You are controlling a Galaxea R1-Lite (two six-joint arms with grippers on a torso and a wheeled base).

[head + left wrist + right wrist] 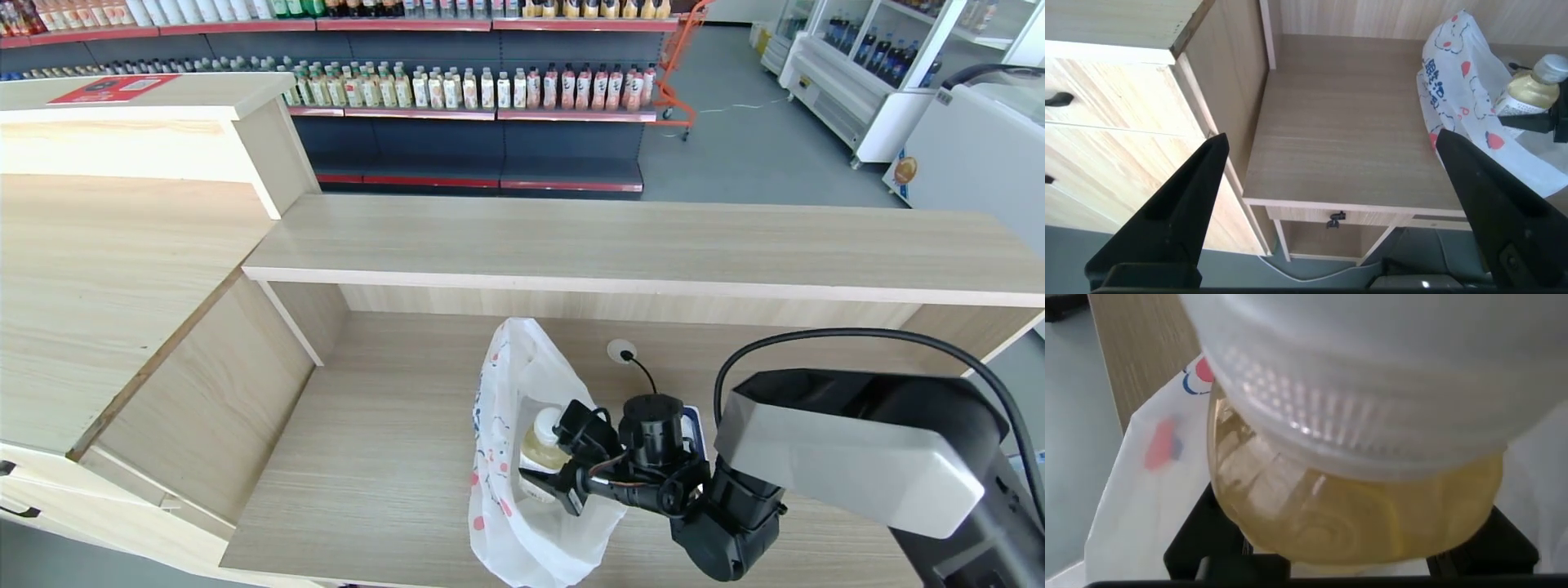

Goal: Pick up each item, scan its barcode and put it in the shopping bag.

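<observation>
A white shopping bag [500, 498] with red and blue print stands open on the lower wooden desk [384, 457]. My right gripper [562, 459] is shut on a bottle [542, 445] of pale yellow drink with a white cap, held in the bag's mouth. The right wrist view shows the bottle [1355, 498] up close, with dark fingers [1204, 547] on either side and the bag [1135, 482] behind. My left gripper [1331, 208] hangs open and holds nothing, off the desk's front left edge. From there the bag [1458, 77] and the bottle [1529, 88] lie far off.
A raised counter ledge [637, 245] runs behind the desk, with a taller counter [122, 106] at the left. A black cable leaves a round port [622, 351] behind the bag. A blue and white object [694, 420] lies partly hidden behind my right wrist. Drink shelves [490, 90] stand beyond.
</observation>
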